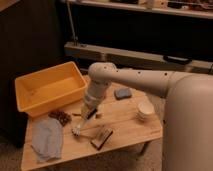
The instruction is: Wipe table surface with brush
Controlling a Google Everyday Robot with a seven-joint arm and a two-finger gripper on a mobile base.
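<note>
Brush (80, 126): judged light, stiff and slim, bristle head down on the surface (125, 131) just left of the wooden block brush (102, 137); best held mid-handle. End effector (88, 111) sits at the handle's upper end; it grips the brush. Beyond, the tub (50, 90) appears empty.

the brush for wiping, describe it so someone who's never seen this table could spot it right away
Start at the yellow tub on the left of the wooden table; just right of it the robot arm reaches down, and its gripper sits near the table's middle. The brush slants down from that gripper, its round bristle head on the planks. Unlike the short wooden block brush beside it, it is slim, pale and long-handled.
</note>
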